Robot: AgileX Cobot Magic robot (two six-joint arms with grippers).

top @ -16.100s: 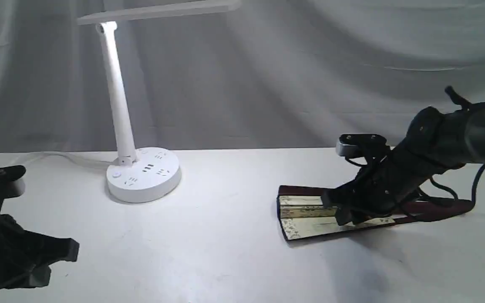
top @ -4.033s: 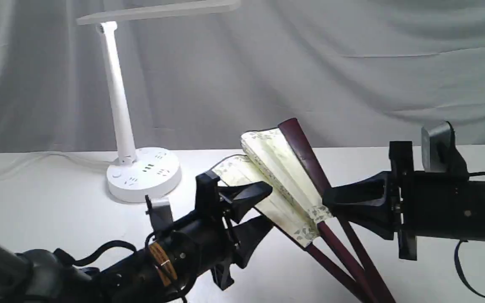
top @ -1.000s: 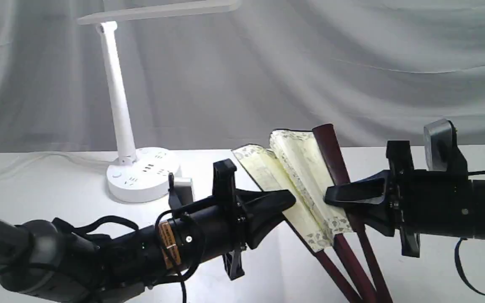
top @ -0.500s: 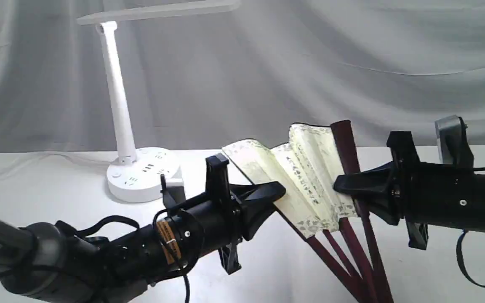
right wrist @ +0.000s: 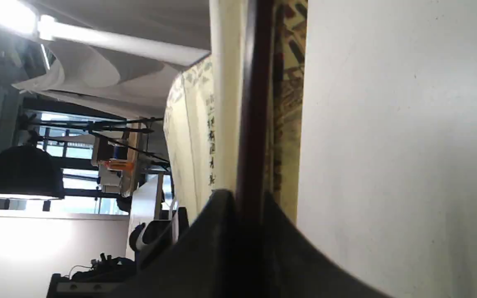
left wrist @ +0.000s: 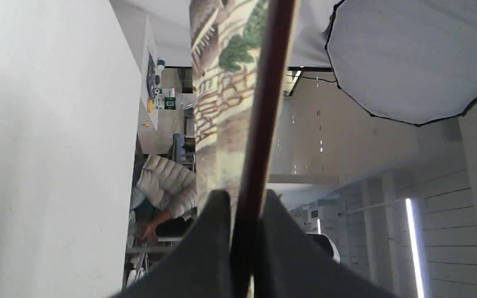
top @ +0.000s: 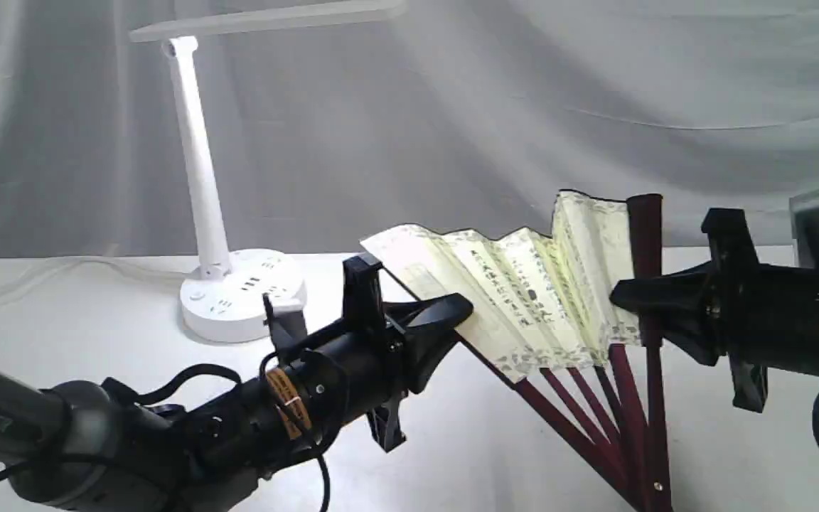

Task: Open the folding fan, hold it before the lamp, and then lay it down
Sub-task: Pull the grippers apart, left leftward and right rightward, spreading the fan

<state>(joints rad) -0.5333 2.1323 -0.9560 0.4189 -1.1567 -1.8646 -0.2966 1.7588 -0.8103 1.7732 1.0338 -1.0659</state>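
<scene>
The folding fan (top: 523,291) is partly spread above the table, its cream pleated leaf with black script facing the camera and its maroon ribs meeting at the pivot near the bottom. My left gripper (top: 463,313) is shut on the fan's left guard (left wrist: 259,124). My right gripper (top: 619,302) is shut on the right guard (right wrist: 255,116), which stands nearly upright. The lamp (top: 200,171), white with a round socketed base (top: 242,302), stands at the back left with its flat head (top: 267,18) overhead, well left of the fan.
A white cord (top: 61,274) runs from the lamp base to the left along the table (top: 97,355). A grey cloth backdrop (top: 523,107) hangs behind. The right wrist view shows the white table surface (right wrist: 408,145) close beside the fan.
The fan has spread wider: my right gripper moved right and up with its guard, now nearly upright, while my left gripper held the other guard almost in place.
</scene>
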